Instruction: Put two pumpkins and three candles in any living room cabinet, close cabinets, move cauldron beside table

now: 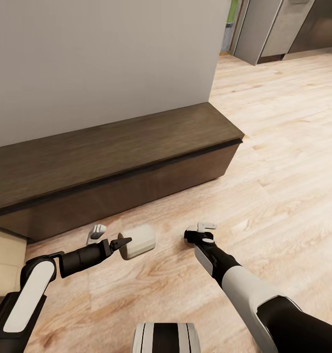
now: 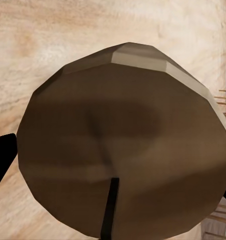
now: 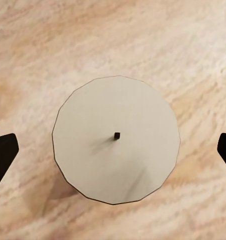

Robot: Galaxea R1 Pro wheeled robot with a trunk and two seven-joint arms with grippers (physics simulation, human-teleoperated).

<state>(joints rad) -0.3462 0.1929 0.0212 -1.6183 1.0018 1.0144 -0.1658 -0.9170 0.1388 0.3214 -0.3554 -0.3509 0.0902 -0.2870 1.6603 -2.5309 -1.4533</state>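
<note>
Two end effectors are seen low over the plank floor [image 1: 264, 147] in front of the cabinet [image 1: 112, 162]. The left end effector [image 1: 117, 243] is clenched on a cream-white candle [image 1: 138, 241], which is held tipped on its side just clear of the floor; in the left wrist view the candle's round end [image 2: 123, 140] is seen close up and in shadow, with dark fingertips [image 2: 2, 157] at its flanks. The right end effector [image 1: 201, 230] is released — in the right wrist view a second candle [image 3: 116, 139] is seen standing upright on the floor directly beneath it, wick up, with the dark fingertips [image 3: 3, 152] spread well apart at either side and not touching it. The small pale piece just beside the left arm is part of its own wrist. The cabinet's long front is seen shut along this stretch, though pale wood at the head view's left edge may be an open drawer. As far as can be judged, little is done: one candle is in hand, one is yet to be grasped, and neither has been stowed — the pumpkins, third candle and cauldron remain.
</note>
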